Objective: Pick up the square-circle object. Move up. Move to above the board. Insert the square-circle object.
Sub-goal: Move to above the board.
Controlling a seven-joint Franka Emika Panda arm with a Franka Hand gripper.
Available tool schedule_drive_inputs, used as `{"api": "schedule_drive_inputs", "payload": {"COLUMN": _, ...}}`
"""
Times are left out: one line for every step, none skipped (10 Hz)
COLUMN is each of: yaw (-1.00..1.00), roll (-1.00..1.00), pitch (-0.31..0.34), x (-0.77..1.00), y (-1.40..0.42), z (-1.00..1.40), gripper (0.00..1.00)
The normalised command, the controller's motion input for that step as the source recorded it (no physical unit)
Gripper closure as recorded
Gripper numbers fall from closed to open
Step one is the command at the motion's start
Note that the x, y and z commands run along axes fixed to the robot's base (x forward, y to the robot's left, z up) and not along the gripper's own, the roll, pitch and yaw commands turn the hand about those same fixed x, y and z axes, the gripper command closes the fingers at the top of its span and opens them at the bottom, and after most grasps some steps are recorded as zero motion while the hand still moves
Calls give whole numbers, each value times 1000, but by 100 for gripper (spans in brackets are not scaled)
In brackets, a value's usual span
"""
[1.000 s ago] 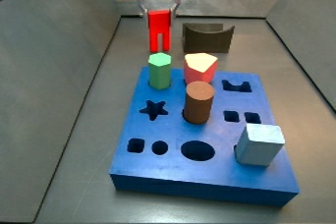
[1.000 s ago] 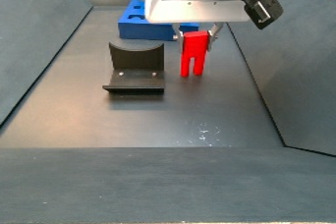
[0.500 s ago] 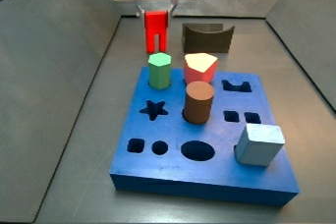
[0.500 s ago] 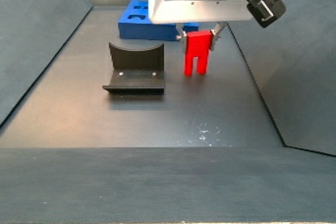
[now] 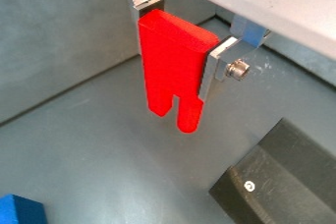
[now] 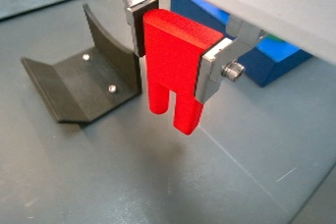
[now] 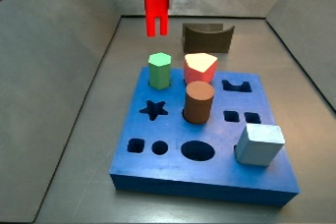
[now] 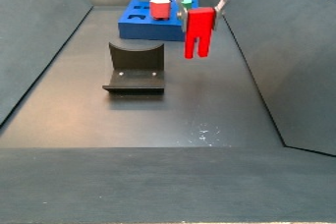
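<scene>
Gripper [image 5: 182, 41]: clamped on the red block, high above the floor, near the frame top in both side views.
Fingers [image 6: 218, 59]: silver plates pressed to the two sides of the block's upper part.
Block [image 6: 180, 66]: upright between the fingers, two prongs hanging down, clear of the floor [image 8: 157, 149].
Board [image 7: 203, 140]: below and well apart from the gripper; carries green, red-and-white, brown and pale blue pieces.
Fixture [image 6: 79, 76]: on the floor, below and beside the gripper, apart from the block.
</scene>
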Motion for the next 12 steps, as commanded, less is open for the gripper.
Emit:
{"api": "schedule_drive_inputs", "payload": {"yaw": 401, "roll": -139, "pitch": 227, "x": -24, "y": -196, "z": 1000, "gripper": 100}}
{"api": "schedule_drive_inputs", "payload": {"yaw": 370, "roll": -139, "pitch": 250, "x": -29, "y": -199, "z": 1000, "gripper": 100}}
{"api": "schedule_drive_inputs", "payload": {"yaw": 273, "roll": -115, "pitch": 220, "x": -23, "y": -182, "z": 1000, "gripper": 100}}
{"api": "schedule_drive_inputs", "payload": {"yaw": 160, "roll": -94, "pitch": 175, "x": -16, "y": -168, "z": 1000, "gripper": 100}}
{"api": "schedule_drive_inputs", "payload": {"yaw": 122, "roll": -79, "pitch": 154, "x": -16, "y": -164, "z": 1000, "gripper": 100}}
{"api": "schedule_drive_inputs", "payload": {"yaw": 79, "roll": -51, "pitch": 115, "x": -13, "y": -156, "z": 1000, "gripper": 100}}
{"api": "schedule_drive_inputs", "payload": {"yaw": 58, "roll": -54, "pitch": 98, "x": -11, "y": -148, "z": 1000, "gripper": 100}}
{"api": "schedule_drive_inputs", "payload": {"yaw": 41, "roll": -62, "pitch": 83, "x": -8, "y": -136, "z": 1000, "gripper": 100}}
{"api": "schedule_drive_inputs", "payload": {"yaw": 36, "roll": -61, "pitch": 78, "x": -6, "y": -131, "z": 1000, "gripper": 100}}
{"api": "schedule_drive_inputs", "payload": {"yaw": 33, "roll": -48, "pitch": 76, "x": -2, "y": -121, "z": 1000, "gripper": 100}}
{"api": "schedule_drive_inputs", "payload": {"yaw": 32, "roll": -43, "pitch": 77, "x": 1, "y": -116, "z": 1000, "gripper": 100}}
{"api": "schedule_drive_inputs", "payload": {"yaw": 34, "roll": -36, "pitch": 83, "x": 6, "y": -105, "z": 1000, "gripper": 100}}
